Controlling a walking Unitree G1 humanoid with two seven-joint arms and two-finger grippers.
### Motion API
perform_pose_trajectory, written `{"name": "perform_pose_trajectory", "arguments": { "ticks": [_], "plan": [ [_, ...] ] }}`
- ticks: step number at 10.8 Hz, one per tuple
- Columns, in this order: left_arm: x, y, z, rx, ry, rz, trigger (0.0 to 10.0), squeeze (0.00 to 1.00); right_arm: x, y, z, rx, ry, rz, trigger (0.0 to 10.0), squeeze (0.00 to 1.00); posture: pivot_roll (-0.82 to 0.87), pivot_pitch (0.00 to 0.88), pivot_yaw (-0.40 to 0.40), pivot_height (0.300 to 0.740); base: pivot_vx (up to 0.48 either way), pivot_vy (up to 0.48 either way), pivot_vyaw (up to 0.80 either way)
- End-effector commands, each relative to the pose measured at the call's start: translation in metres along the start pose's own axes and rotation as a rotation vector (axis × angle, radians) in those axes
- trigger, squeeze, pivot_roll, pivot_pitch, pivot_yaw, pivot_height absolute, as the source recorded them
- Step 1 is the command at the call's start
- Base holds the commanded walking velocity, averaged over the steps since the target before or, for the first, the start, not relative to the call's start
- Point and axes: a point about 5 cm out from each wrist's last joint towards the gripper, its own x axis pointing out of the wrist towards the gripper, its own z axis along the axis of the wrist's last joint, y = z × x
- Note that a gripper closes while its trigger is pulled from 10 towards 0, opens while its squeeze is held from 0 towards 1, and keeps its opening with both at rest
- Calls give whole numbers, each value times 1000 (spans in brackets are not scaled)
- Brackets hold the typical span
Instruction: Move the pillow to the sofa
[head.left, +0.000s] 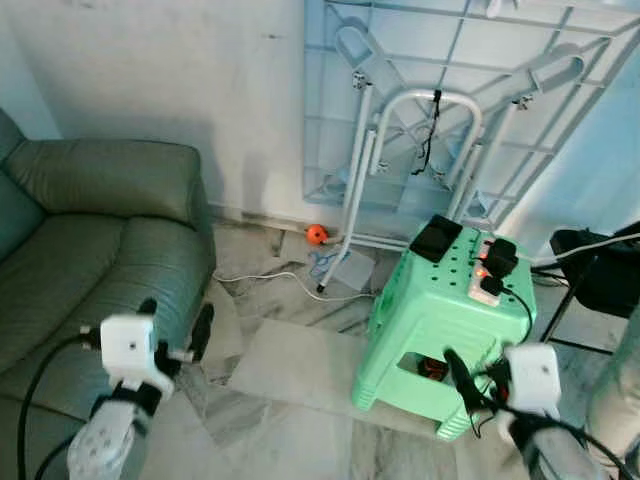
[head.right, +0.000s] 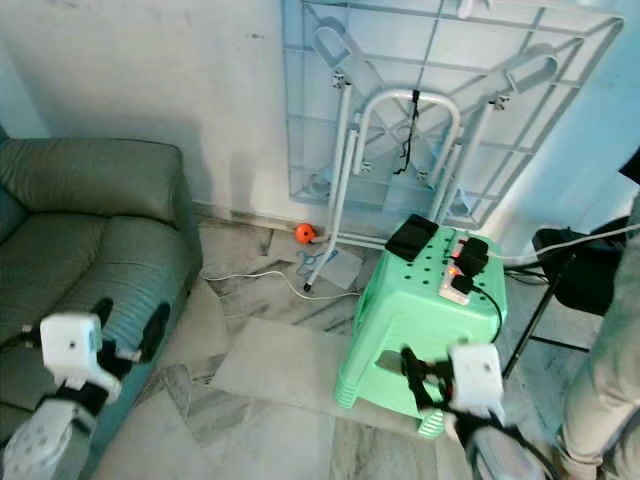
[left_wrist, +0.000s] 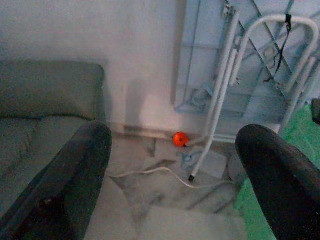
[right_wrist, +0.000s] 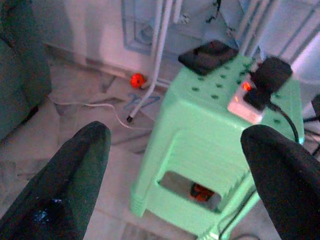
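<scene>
Green sofa at left, mint stool at right.
Left gripper and right gripper hold their fingers apart, seemingly empty; a power strip sits on the stool.

Grey-green sofa stands against the wall

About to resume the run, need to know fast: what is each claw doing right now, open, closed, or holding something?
Left claw: open, holding nothing, raised beside the sofa.
Right claw: open, holding nothing, in front of the green stool.
</scene>
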Motion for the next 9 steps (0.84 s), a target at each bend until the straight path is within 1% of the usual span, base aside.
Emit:
{"name": "perform_pose_trajectory", "arguments": {
  "ticks": [1, 2, 3, 4, 6, 7, 8, 9],
  "plan": [
    [7, 2, 2, 18, 7, 11, 10000, 0, 3, -3, -3, -28, 14, 3, 10000, 0, -123, 0, -54, 740, 0, 0, 563],
    [10, 3, 6, 28, 0, 18, 10000, 0, -1, -2, -3, -32, 11, 5, 10000, 0, -121, 0, -52, 740, 0, 0, 800],
    [11, 3, 7, 23, -5, 22, 10000, 0, -11, -1, -1, -34, 2, 5, 10000, 0, -120, 0, -50, 740, 0, 0, 800],
    [14, 3, 9, 20, -7, 38, 10000, 0, -14, 0, 1, -41, -6, 14, 10000, 0, -118, 0, -47, 740, 0, 0, 800],
    [16, 5, 12, 34, -18, 60, 10000, 0, -14, -1, 3, -42, -11, 17, 10000, 0, -118, 0, -44, 740, 0, 0, 800],
    [16, 5, 13, 16, -20, 63, 10000, 0, -16, 0, 4, -44, -11, 16, 10000, 0, -118, 0, -43, 740, 0, 0, 800],
    [16, 6, 12, 1, -11, 92, 10000, 0, -16, 0, 5, -46, -11, 17, 10000, 0, -118, 0, -43, 740, 0, 0, 800],
    [16, 6, 13, 5, -16, 96, 10000, 0, -16, 1, 6, -45, -16, 21, 10000, 0, -110, 0, -45, 740, 0, 0, 800]
  ]
}}
